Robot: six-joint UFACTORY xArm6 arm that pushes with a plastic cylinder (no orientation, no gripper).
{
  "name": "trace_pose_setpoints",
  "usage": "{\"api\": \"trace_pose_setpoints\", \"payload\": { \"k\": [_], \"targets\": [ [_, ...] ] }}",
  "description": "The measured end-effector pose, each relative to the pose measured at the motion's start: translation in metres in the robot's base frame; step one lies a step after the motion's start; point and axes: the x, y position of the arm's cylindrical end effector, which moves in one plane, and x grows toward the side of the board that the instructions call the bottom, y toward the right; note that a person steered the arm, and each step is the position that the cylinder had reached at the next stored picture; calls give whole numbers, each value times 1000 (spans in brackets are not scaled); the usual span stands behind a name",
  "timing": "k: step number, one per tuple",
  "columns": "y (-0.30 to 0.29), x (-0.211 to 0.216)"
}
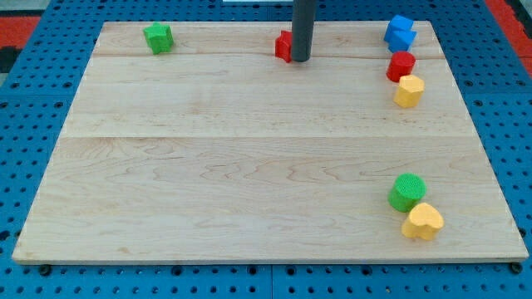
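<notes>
My tip stands near the view's top centre, at the right side of a red block that the rod partly hides; tip and block look in contact. A green block lies far to the left near the top edge. At the top right a blue block sits above a red cylinder, and a yellow block lies just below that. Near the bottom right a green cylinder touches a yellow heart-shaped block.
The blocks lie on a pale wooden board, which rests on a blue pegboard surface. A red strip shows at the view's top corners.
</notes>
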Motion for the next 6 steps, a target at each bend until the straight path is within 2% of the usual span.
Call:
{"api": "trace_pose_setpoints", "payload": {
  "k": [1,2,3,4,6],
  "targets": [
    [-25,-14],
    [-20,-15],
    [43,-10],
    [65,-10],
    [57,-15]
  ]
}}
